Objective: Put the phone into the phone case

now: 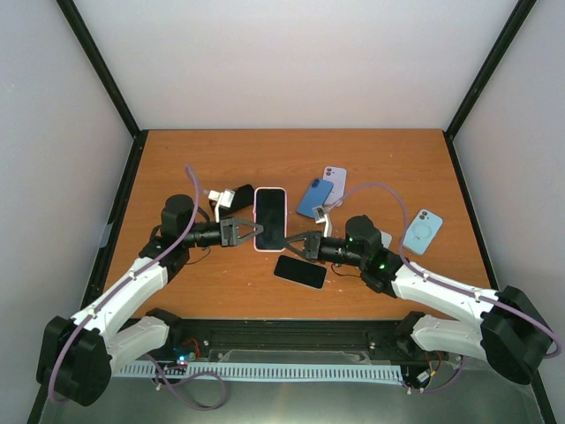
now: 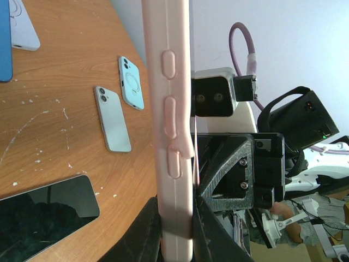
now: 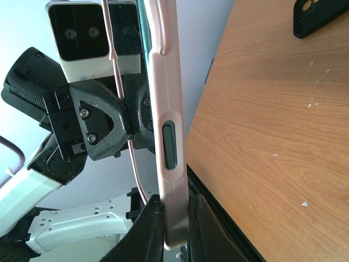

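A pink phone case (image 1: 270,219) with a dark phone screen showing inside its rim is held above the table, between both arms. My left gripper (image 1: 256,232) is shut on its left long edge and my right gripper (image 1: 290,240) is shut on its right edge. In the left wrist view the phone case (image 2: 174,125) stands edge-on, side buttons facing the camera, pinched by my left gripper (image 2: 175,240). In the right wrist view the phone case (image 3: 169,136) is clamped by my right gripper (image 3: 175,229). A second black phone (image 1: 300,271) lies flat on the table below them.
A blue case (image 1: 314,198) and a lavender case (image 1: 334,183) lie behind the held case. A light blue case (image 1: 425,230) is at the right, with a silver phone (image 2: 113,117) beside it. A black case (image 1: 239,196) lies at back left. Dark posts frame the table.
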